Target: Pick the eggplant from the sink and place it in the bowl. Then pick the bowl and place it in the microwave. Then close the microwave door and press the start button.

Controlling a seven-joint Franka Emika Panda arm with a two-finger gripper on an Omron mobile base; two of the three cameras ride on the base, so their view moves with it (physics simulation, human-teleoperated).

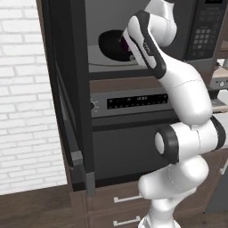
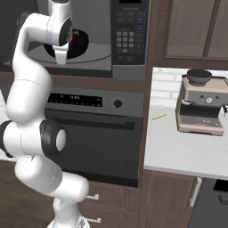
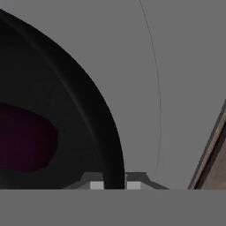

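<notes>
The black bowl (image 1: 108, 44) (image 2: 82, 43) is held tilted in the open microwave (image 1: 205, 31) (image 2: 129, 35). Inside it lies the dark purple eggplant (image 1: 124, 44) (image 2: 76, 39) (image 3: 26, 139). In the hand view, the bowl's rim (image 3: 95, 114) runs down between my gripper's (image 3: 114, 185) two fingertips, which sit tight against it. My arm reaches into the cavity from the front. The microwave door (image 1: 67, 67) stands swung open to the left. The keypad (image 2: 125, 42) is on the right.
A wall oven (image 1: 133, 102) (image 2: 91, 124) with a knob sits under the microwave. Drawers (image 1: 118, 200) lie below it. To the right, a white counter (image 2: 178, 147) holds a coffee machine (image 2: 200, 104). A white brick wall (image 1: 22, 89) stands left of the open door.
</notes>
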